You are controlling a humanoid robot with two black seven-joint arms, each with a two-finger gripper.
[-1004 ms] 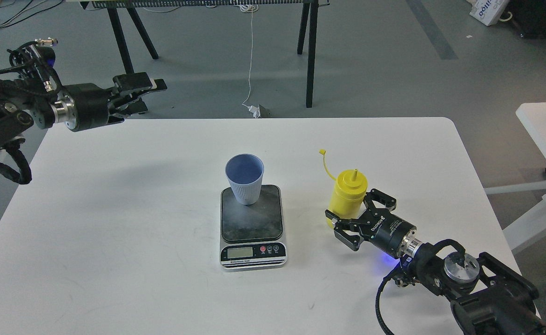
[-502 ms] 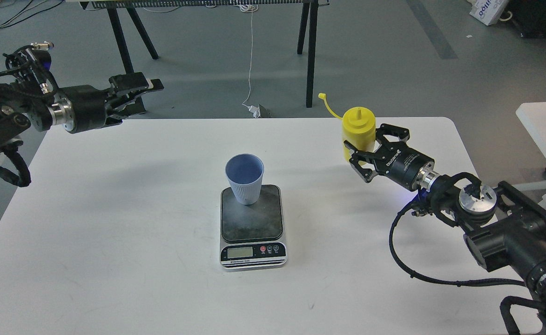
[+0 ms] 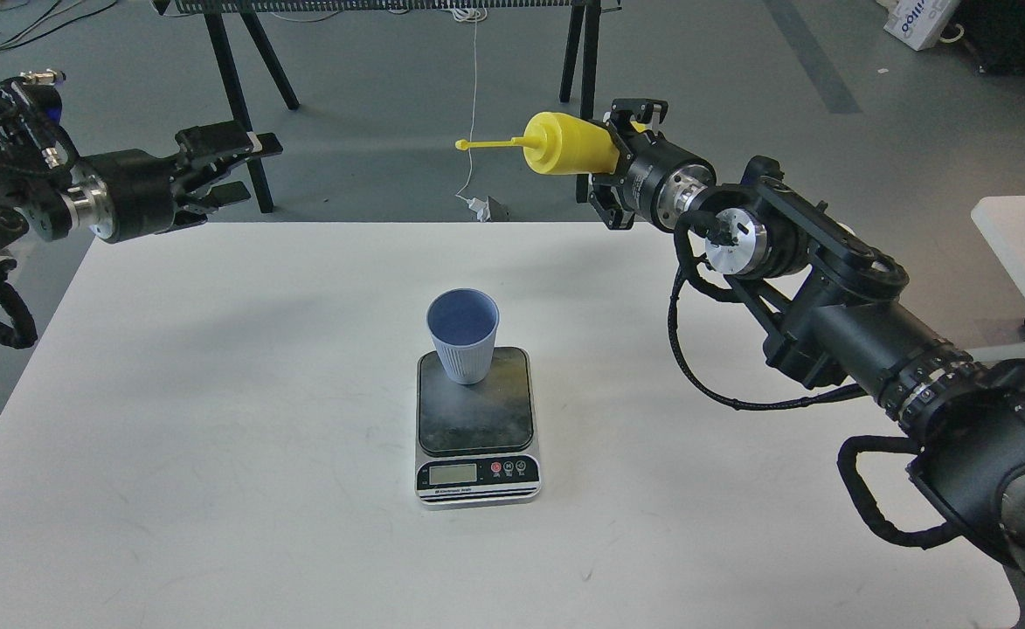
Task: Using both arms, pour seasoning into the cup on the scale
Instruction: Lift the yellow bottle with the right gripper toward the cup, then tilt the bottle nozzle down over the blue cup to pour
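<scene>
The light blue ribbed cup (image 3: 463, 345) stands upright on the back of the dark platform of the scale (image 3: 475, 424) in the middle of the table. My right gripper (image 3: 612, 162) is shut on the yellow seasoning bottle (image 3: 569, 147), held high above the table's far edge. The bottle lies on its side, its nozzle and cap strap pointing left. It is up and to the right of the cup. My left gripper (image 3: 237, 166) is open and empty, in the air past the table's far left corner.
The white table (image 3: 215, 393) carries only the scale and cup. Black trestle legs (image 3: 241, 96) stand on the grey floor behind it, with a white cable (image 3: 470, 131) hanging down. A second white table (image 3: 1023, 245) is at the right.
My right gripper has lifted the bottle off the table, carried it up and left, and tipped it from upright to its side. My left gripper has drifted slightly left.
</scene>
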